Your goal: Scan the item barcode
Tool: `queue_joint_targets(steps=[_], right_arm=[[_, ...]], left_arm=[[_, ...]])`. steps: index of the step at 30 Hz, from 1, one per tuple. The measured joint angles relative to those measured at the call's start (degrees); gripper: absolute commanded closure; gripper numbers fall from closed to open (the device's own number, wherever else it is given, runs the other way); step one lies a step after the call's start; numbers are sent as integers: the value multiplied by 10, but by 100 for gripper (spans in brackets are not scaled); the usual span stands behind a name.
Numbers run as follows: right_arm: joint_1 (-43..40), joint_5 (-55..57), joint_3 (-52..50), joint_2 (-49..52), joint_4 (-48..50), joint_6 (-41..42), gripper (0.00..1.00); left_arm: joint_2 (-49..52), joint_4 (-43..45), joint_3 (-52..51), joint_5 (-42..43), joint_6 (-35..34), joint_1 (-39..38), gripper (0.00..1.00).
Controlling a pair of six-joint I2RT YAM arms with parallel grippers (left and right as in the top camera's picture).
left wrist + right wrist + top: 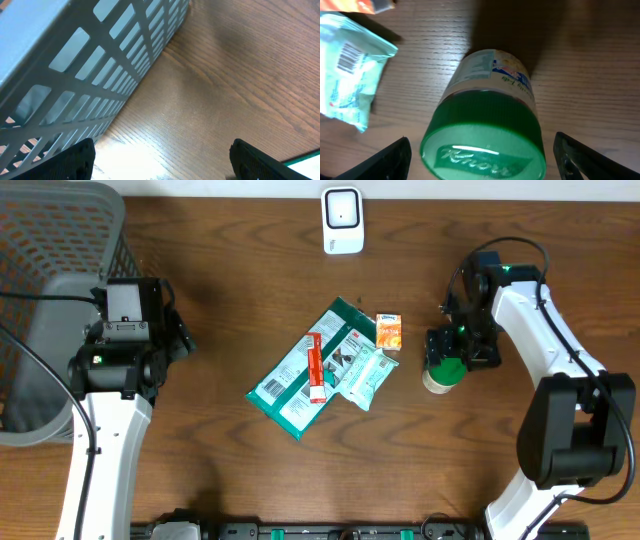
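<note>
1. On the table (250,480), right of centre, we found the jar (490,100) with its green lid (480,145) facing the right wrist camera. It stood upright.
2. We recorded the right gripper (482,160) directly over the jar. Its fingers (395,160) were apart, one on each side of the lid, with a gap showing between each tip and the lid. Nothing was gripped.
3. We recorded the left gripper (165,162) at the table's left side, just beside the grey basket (75,75). Its fingers (260,160) were apart, with only bare wood between them.
4. We located the white scanner (342,220) at the top edge of the overhead view, near the middle. It was well apart from the jar and from both grippers.
5. We noted a pile at the table's centre, between the two arms:
   - a green pouch (290,385) lay flat on a diagonal;
   - a red stick (316,368) lay across the pouch;
   - a pale pack (365,378) overlapped the pouch's right part;
   - an orange box (389,331) sat just beside the pack's upper end.
6. We saw the pack near the jar, on the side toward the centre, but not touching it.
7. We read a barcode (347,55) on the pack's upper face in the right wrist view.
</note>
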Motion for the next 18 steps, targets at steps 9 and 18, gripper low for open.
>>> queue_joint_targets(steps=[9, 18], right_arm=[[0, 13, -3, 3, 17, -4, 29], [0, 16, -52, 2, 76, -4, 31]], left_arm=[[0, 0, 0, 0, 0, 0, 13], [0, 0, 0, 0, 0, 0, 13]])
